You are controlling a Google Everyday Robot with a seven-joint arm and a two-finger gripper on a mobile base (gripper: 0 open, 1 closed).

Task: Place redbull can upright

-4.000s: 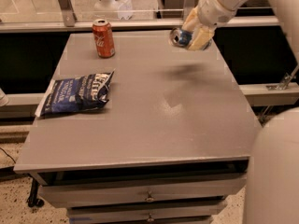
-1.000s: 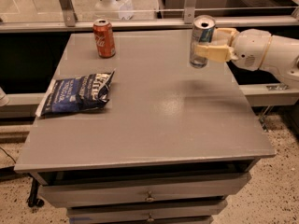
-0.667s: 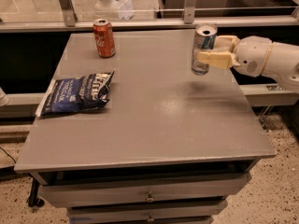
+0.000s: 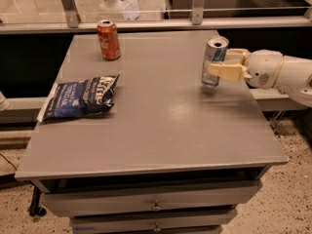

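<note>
- redbull can (image 4: pixel 214 57) upright, base looks down on counter (image 4: pixel 161 130), right-rear area
- gripper (image 4: pixel 220 65) clamped on its mid, coming in from right
- red can (image 4: pixel 108 40), chip bag (image 4: pixel 80 97) well apart, left side

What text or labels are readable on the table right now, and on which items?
Blue chip bag: white lettering, too blurred to read.
Red can: white script, too blurred to read.
Redbull can, held by the gripper near the table's right edge: no legible text.
</note>
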